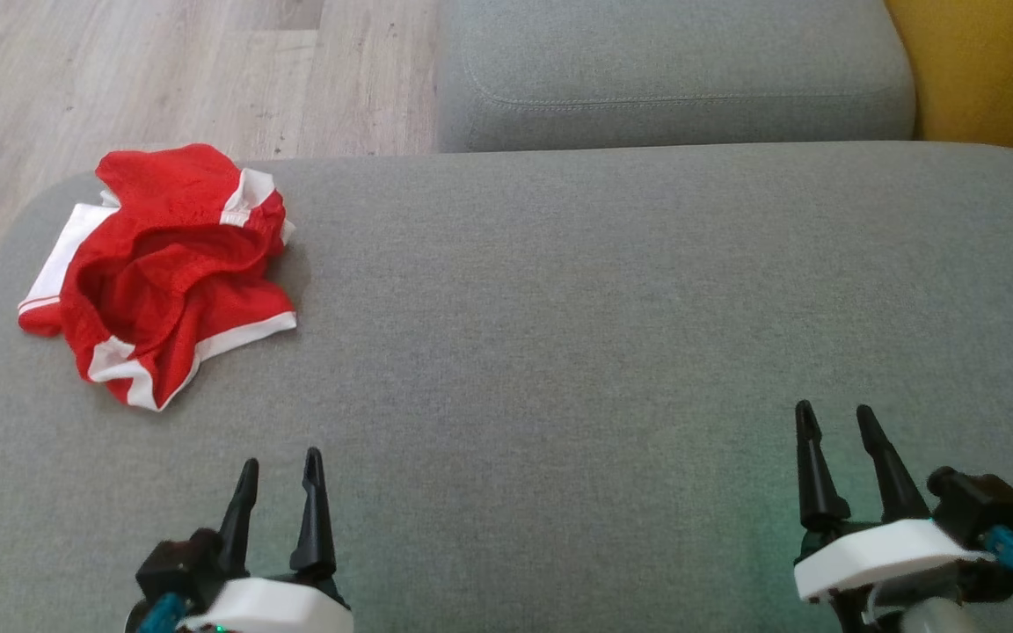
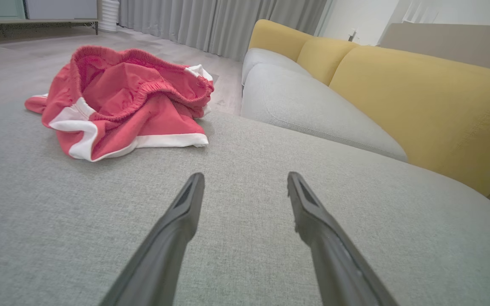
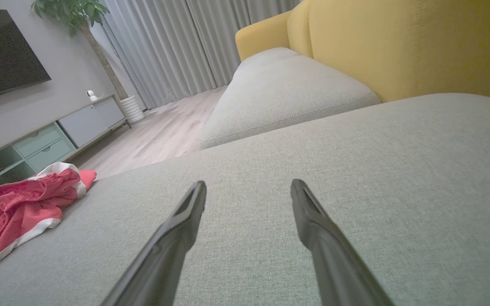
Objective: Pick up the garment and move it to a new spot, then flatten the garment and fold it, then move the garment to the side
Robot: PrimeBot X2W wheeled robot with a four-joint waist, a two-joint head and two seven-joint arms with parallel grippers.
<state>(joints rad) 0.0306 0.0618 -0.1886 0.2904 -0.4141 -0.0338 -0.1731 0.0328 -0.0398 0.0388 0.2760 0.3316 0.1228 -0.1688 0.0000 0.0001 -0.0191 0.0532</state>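
The crumpled garment [image 1: 159, 272] is seen far-left of the left end effector [image 1: 282, 462], the nearer one; the right end effector [image 1: 834, 411] lies well apart. Both are spread, empty.

Our left gripper [image 1: 281, 457] sits low on our left side. Its two dark fingers point forward and are spread apart, and it is empty. Our right gripper [image 1: 835, 407] sits low on our right side, a bit further forward. Its fingers are spread too, and it is empty.
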